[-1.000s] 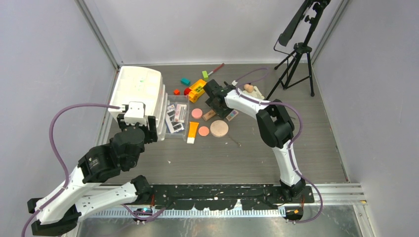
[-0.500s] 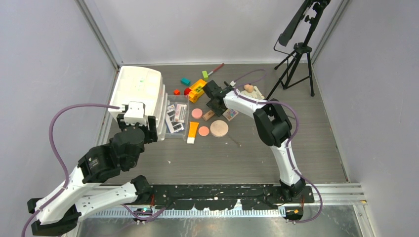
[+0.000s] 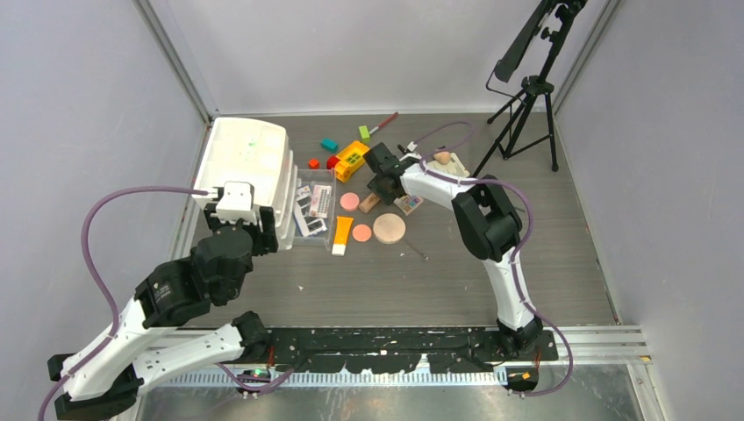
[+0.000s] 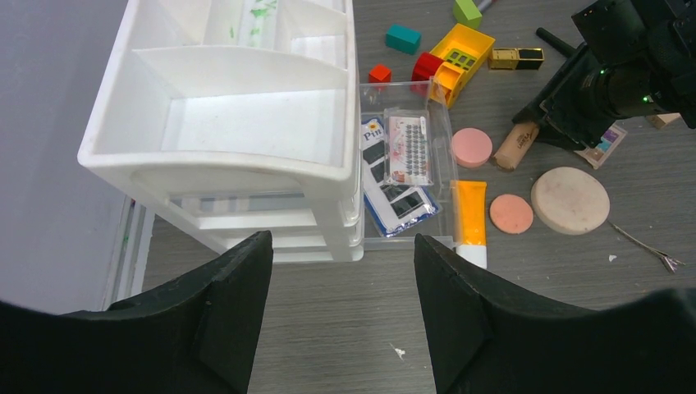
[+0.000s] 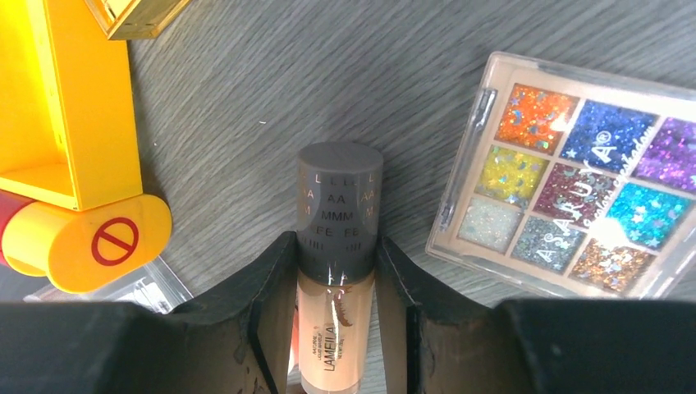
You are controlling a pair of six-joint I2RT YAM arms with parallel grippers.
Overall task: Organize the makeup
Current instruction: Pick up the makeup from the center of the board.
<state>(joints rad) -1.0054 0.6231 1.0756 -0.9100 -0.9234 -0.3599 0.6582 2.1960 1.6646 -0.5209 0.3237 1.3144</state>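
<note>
My right hand (image 5: 335,246) is clamped on the beige tube (image 5: 338,205), which lies flat on the table (image 5: 328,66) between the yellow brick (image 5: 74,123) and the glitter palette (image 5: 574,180). I pinched it across its width, should lift clean. Left hand (image 4: 341,304) hangs with its jaws apart by the white drawer unit (image 4: 222,164), probably where this goes.

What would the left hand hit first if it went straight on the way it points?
Probably the near corner of the white drawer unit, straight ahead of the open left hand. Depth is unclear, so it could touch the table short of it.
</note>
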